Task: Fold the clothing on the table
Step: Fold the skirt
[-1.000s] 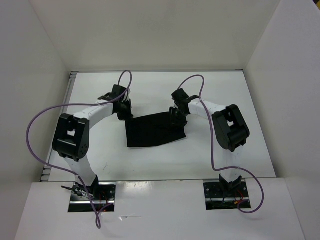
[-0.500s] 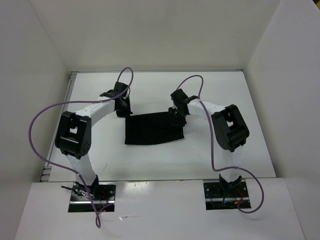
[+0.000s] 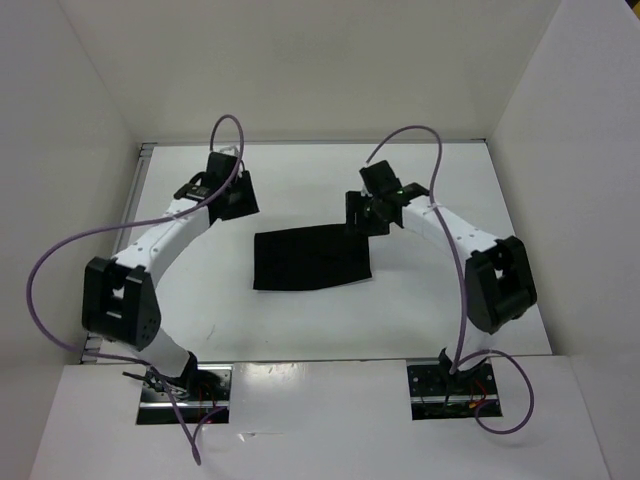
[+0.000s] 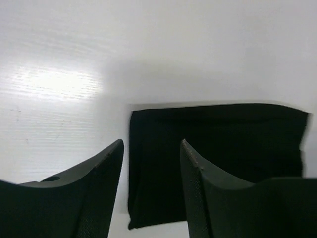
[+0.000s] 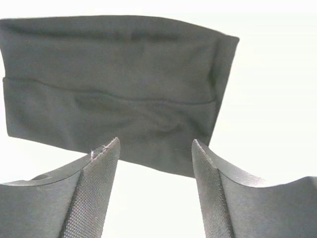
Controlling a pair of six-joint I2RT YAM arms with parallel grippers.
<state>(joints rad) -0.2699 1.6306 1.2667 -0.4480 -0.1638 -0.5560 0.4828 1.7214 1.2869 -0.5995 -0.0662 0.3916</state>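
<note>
You have one piece of clothing (image 3: 310, 260) lying flat on the table (image 3: 300, 330), about mid-table, between the two arms and just on the base side of both grippers. It is plain black, matte, soft fabric, a rough rectangle wider than deep, with the near right corner running slightly askew. From the right wrist it reads dark grey. One straight seam or fold line crosses its width, with a shallow wrinkle near the middle and a doubled edge down the right side. The table is glossy white with a thin metal strip along its far edge, and white panels (image 3: 300, 70) wall it in. The left gripper (image 3: 236, 196) hangs off the garment's far left corner. Its fingers (image 4: 106, 168) are black wedges with a fine woven pad texture, and they stand apart with nothing between them. The cloth's left edge shows through the gap. The right gripper (image 3: 360, 213) hangs at the far right corner. Its fingers (image 5: 99, 183) have the same textured pads and are spread wide around nothing, clear of the fabric. Count: one garment, two arms in white shells with black joints, two grippers with two fingers each, two purple cables (image 3: 55, 260) looping off the arms, and two metal base plates (image 3: 185, 392) at the near edge.
</note>
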